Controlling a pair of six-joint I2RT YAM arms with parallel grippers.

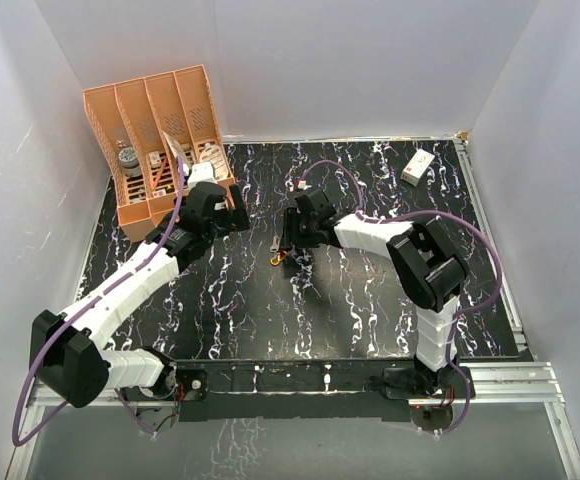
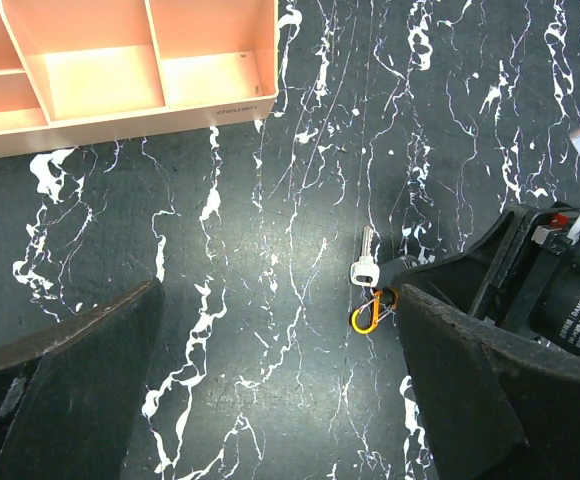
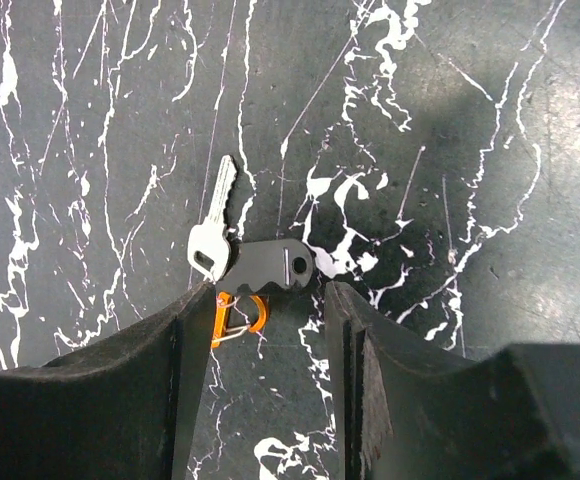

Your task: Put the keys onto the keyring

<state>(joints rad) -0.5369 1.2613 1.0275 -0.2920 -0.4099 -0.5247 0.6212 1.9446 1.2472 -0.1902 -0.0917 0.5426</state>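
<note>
Two black fingers of the right gripper [image 3: 270, 300] stand apart and hold nothing, one on each side of the keyring [image 3: 238, 312]. In the right wrist view this small orange loop lies flat on the black, white-veined table [image 1: 370, 310], closer to the finger on the left of that view. The keys [image 3: 210, 245] lie just beyond the loop. They are a silver key whose blade points away from the gripper and, beside its head, a dark rounded piece [image 3: 270, 266] with a small hole. The top of the loop meets the dark piece and the silver key's head, but it cannot be told whether it passes through either.

The left gripper [image 2: 280, 300] is spread wide and empty above the table. In its wrist view the keys and keyring show just beside the tip of the finger on the right of that view, with the black body of the right gripper close behind them. The orange slotted organizer [image 2: 120, 70] fills that view's upper left corner.

From above, the left gripper sits just in front of the organizer at the table's far left. The keys and keyring lie near the middle of the table, between the two grippers and right at the right one. A white box [image 1: 418, 166] with a red mark lies at the far right, well apart from everything else.
</note>
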